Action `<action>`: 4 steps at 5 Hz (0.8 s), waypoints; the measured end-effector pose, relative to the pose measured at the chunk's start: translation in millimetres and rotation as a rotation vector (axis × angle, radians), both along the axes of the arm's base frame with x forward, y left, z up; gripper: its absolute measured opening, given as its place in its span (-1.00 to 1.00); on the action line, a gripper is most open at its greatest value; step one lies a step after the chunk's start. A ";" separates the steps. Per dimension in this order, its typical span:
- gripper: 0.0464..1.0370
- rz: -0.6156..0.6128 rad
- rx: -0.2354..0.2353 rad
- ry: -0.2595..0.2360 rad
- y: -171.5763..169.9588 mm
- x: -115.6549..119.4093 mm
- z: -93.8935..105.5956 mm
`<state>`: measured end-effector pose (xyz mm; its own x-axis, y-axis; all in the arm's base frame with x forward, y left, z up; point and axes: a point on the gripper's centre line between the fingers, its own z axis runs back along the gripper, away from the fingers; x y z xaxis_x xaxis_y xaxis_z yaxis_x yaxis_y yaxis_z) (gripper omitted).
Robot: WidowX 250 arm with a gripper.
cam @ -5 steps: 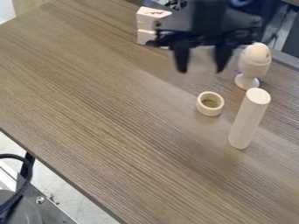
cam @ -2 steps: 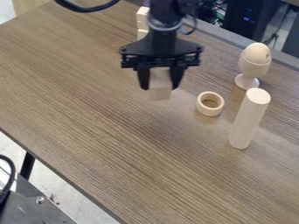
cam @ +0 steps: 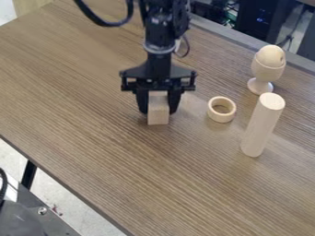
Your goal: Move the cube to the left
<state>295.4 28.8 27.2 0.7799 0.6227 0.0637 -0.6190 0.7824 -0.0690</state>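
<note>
Cube [cam: 158, 114] sits left of the wooden ring [cam: 221, 109], clamped between both jaws of the black gripper [cam: 158, 110], upper part partly hidden, contact with tabletop [cam: 92, 106] hard to tell.

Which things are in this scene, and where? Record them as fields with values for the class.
claw: shut on the block
block: pale wood, between the fingers
ring: pale, on the table, beside the cylinder
cylinder: pale, upright
cup: pale, stemmed, behind the cylinder
egg: in the cup
</note>
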 end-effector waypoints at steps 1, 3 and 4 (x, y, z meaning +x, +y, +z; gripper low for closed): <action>0.24 0.006 -0.075 -0.032 1.7 12.2 -7.3; 0.91 0.012 -0.084 -0.062 -1.1 12.5 -7.2; 0.91 0.015 -0.027 -0.004 -9.1 2.2 2.5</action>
